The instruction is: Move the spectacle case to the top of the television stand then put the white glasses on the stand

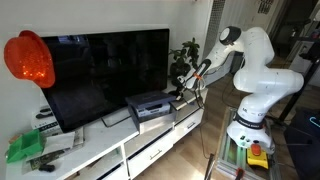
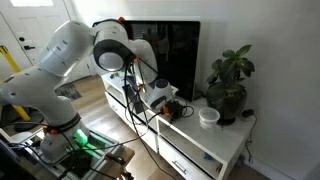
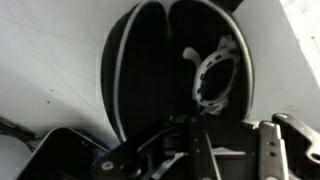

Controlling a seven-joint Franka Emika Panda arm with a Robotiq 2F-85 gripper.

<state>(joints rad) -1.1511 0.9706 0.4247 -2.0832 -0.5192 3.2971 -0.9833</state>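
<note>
In the wrist view the spectacle case (image 3: 150, 70), a dark oval with a pale rim, fills the middle and lies against a white surface. A white ring-shaped piece with dark dots (image 3: 213, 78) shows over the case's right half; I cannot tell whether it belongs to the white glasses. My gripper (image 3: 195, 120) comes in from the bottom, its dark fingers shut together at the case's near edge. Whether anything is pinched between them is hidden. In both exterior views the gripper (image 1: 183, 85) (image 2: 160, 100) hangs low over one end of the television stand (image 1: 150, 158) (image 2: 215, 140).
The television (image 1: 110, 75) (image 2: 175, 55) stands on the stand with a black-and-grey flat box (image 1: 150, 105) in front of it. A potted plant (image 2: 228, 85) and a white bowl (image 2: 208, 117) occupy the stand's end. A black object (image 3: 50, 155) lies beside the case.
</note>
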